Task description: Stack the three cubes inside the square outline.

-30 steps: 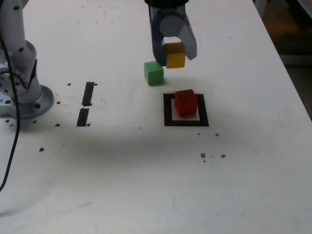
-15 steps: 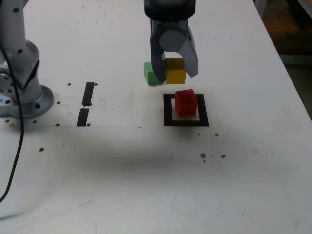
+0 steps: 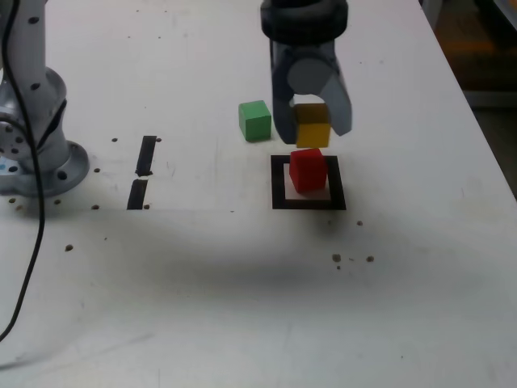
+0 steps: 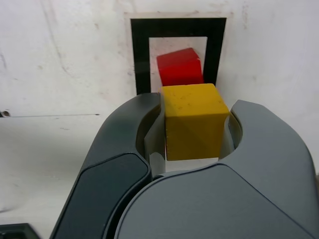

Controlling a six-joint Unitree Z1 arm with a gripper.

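Yellow, solid and plain, fills the claw (image 4: 193, 124): the jaws are clenched on two opposite sides of the yellow cube (image 4: 194, 122), holding it up off the worktop (image 3: 194, 283). The relation that matters next is the one between this cube and the red cube (image 3: 308, 171). In the exterior view the red one shows just below the yellow; in the wrist view the yellow overlaps part of it. How much height separates them I cannot tell. The red cube sits inside the square outline (image 3: 279, 183), turned a little against the black tape, so the yellow one probably needs a slight shift, perhaps a small twist, before being lowered. An off-centre release could tip it. The yellow cube looks sharp-edged, its upper face darker than its side. Farther out, the green cube (image 3: 255, 121) rests outside the outline, toward the exterior view's left, waiting to be stacked.
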